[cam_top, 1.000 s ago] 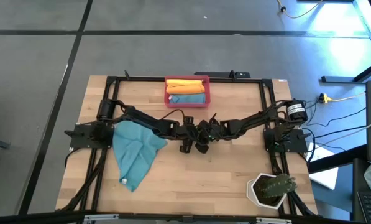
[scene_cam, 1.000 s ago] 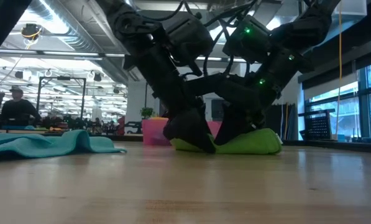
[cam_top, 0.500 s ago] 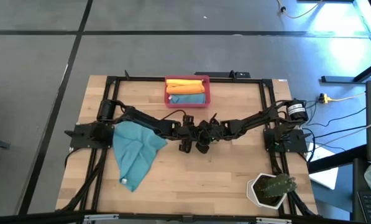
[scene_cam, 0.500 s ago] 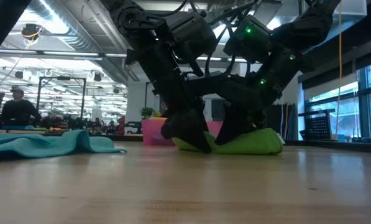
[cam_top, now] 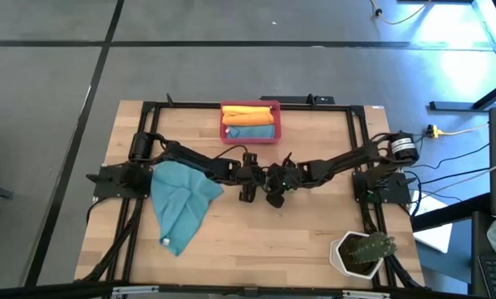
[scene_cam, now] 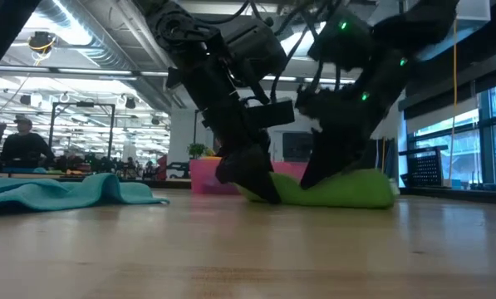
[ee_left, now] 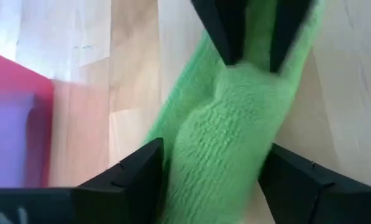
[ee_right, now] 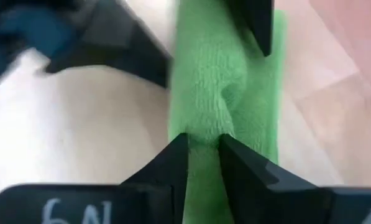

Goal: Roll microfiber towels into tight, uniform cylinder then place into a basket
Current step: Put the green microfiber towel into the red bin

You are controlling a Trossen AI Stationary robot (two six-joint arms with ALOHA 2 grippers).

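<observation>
The green towel (scene_cam: 339, 189), rolled into a thick cylinder, lies at the table's middle, hidden in the high view under both arms. My right gripper (ee_right: 204, 165) is shut on it. My left gripper (ee_left: 213, 180) stands open, one finger on each side of the roll (ee_left: 222, 137). Whether those fingers touch the cloth I cannot tell. The red-pink basket (cam_top: 250, 138) sits at the far edge and holds an orange roll (cam_top: 249, 115) and a teal roll (cam_top: 250, 131). Another teal towel (cam_top: 181, 199) lies spread on the left. My right gripper pinches a raised ridge of the green roll's top (ee_right: 205, 127) between its two fingers. The cloth puckers there. The fingers slant down from the table's right side. The roll's underside (scene_cam: 347, 203) rests on the table.
A white hexagonal pot with a plant (cam_top: 362, 253) stands at the near right corner. The black frame rails (cam_top: 148, 108) run around the table. Bare wood (cam_top: 264, 241) lies between the arms and the near edge.
My right gripper has risen a little and drawn toward the table's right, still shut on the green towel. The roll has shifted with it, and its right end now lies farther right. The left end under my left gripper has shifted a little to the right too.
</observation>
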